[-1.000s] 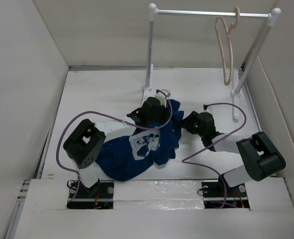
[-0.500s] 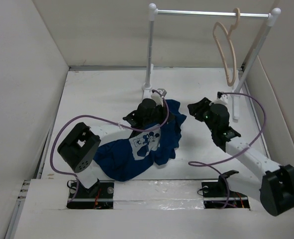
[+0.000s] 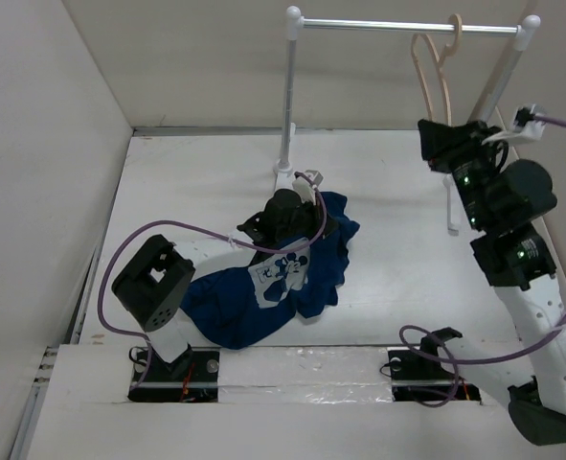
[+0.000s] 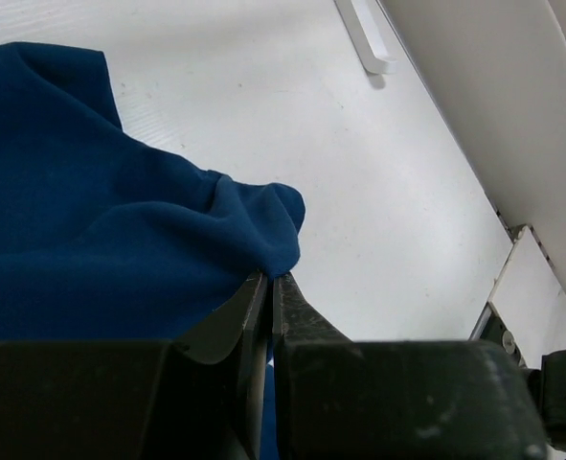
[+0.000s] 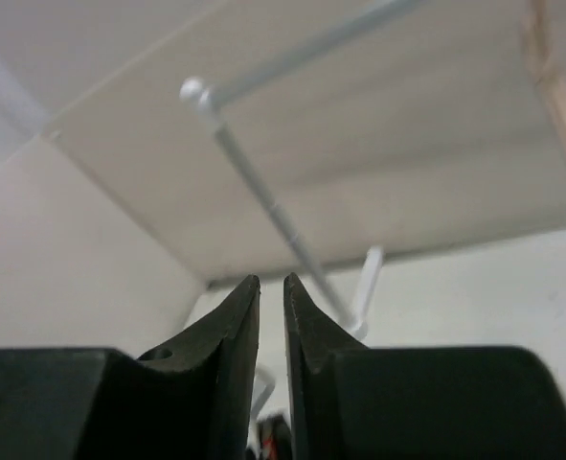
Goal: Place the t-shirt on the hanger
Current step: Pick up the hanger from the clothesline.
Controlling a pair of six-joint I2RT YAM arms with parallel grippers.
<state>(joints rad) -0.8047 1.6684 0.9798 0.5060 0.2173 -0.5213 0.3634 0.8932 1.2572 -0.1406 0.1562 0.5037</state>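
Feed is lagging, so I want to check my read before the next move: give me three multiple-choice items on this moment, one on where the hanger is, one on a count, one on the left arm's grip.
1. Where is the thin pale beige wooden hanger?
A. Hanging on the silver bar of the white-posted rack, near its right end.
B. Lying flat beside the small dark navy-blue cloth t-shirt.
C. Threaded inside the t-shirt.

2. How many hangers are on the rack?
A. Three.
B. One.
C. Two.

3. What is the left gripper doing?
A. Jaws wide open, holding nothing.
B. Jaws shut on the hanger's hook.
C. Jaws shut on a fold of the t-shirt.

Answers:
1 A: the top view shows its hook over the bar.
2 B: only one frame hangs there.
3 C: the left wrist view shows blue cloth pinched between the jaws.
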